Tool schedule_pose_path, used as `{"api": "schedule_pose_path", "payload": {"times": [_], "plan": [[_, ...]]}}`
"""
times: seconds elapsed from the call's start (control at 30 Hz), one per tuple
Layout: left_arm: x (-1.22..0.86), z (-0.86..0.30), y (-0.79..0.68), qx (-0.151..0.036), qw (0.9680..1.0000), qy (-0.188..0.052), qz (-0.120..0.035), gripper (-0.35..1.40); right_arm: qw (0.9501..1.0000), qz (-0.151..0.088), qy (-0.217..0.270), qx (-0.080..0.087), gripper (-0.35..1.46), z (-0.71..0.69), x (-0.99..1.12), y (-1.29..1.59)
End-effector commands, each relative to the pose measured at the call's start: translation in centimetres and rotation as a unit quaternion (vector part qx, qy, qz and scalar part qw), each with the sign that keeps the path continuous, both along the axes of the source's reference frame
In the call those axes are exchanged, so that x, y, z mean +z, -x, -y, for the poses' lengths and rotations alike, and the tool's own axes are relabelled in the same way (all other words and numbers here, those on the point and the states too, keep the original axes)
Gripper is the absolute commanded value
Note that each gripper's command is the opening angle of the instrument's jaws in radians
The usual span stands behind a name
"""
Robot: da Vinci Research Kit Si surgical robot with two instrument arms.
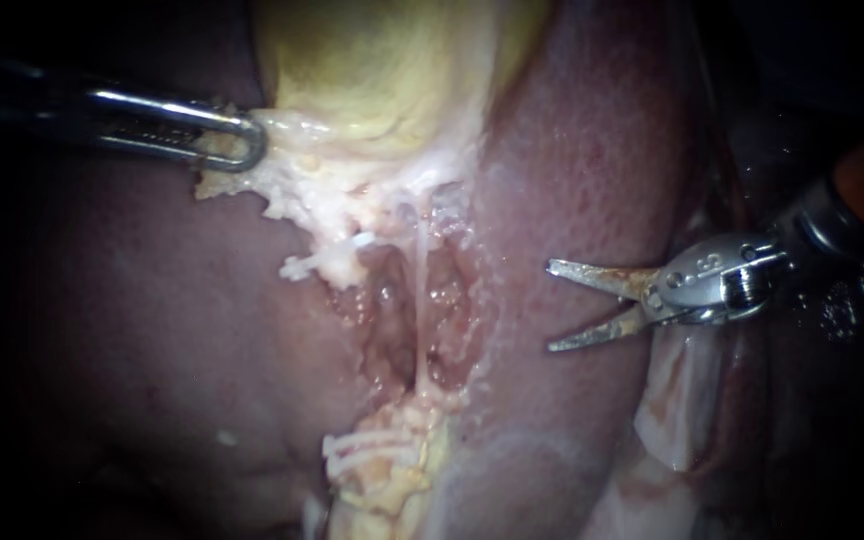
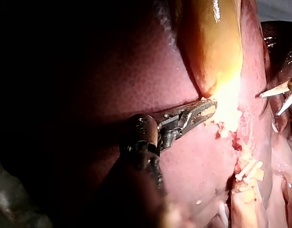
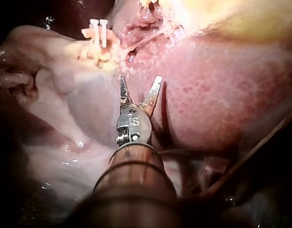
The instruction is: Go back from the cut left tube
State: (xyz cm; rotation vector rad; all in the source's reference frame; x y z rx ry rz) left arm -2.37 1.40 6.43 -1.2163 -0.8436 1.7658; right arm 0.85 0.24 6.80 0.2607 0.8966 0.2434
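Note:
My right instrument (image 1: pixel 550 306) comes in from the right, its two thin blades open over the liver (image 1: pixel 592 150), clear of the dissected bed. The cut left tube shows as an upper stump (image 1: pixel 304 266) with a white clip and a lower stump (image 1: pixel 372 447) with white clips. Beside them a thin pale tube (image 1: pixel 419 300) still spans the gap. My left instrument (image 1: pixel 244 140) is shut on whitish tissue at the lower edge of the yellow gallbladder (image 1: pixel 382 70). In the right wrist view the open blades (image 3: pixel 141 80) stand short of the clips (image 3: pixel 98 28).
Liver surrounds the raw bed (image 1: pixel 392 330) on both sides. Pale fatty tissue (image 1: pixel 682 400) lies under my right instrument's shaft. In the left wrist view the right instrument's blades (image 2: pixel 280 96) stand apart from the clipped stump (image 2: pixel 248 168).

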Motion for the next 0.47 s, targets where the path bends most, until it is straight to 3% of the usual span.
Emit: {"api": "schedule_pose_path", "payload": {"times": [0.03, 0.17, 0.47], "plan": [[0.03, 0.01, 0.03, 0.002, 1.0, 0.0, 0.0, -0.35, 1.0, -0.001, -0.001, 0.0, 1.45, 0.0, 0.01, 0.0], [0.12, 0.05, 0.1, 0.003, 1.0, -0.004, 0.0, -0.35, 1.0, -0.001, -0.001, 0.0, 1.45, 0.0, 0.01, 0.0], [0.11, 0.06, 0.1, 0.003, 1.0, -0.004, 0.0, -0.35, 1.0, -0.005, -0.005, -0.004, 1.45, 0.01, 0.01, -0.02]]}}
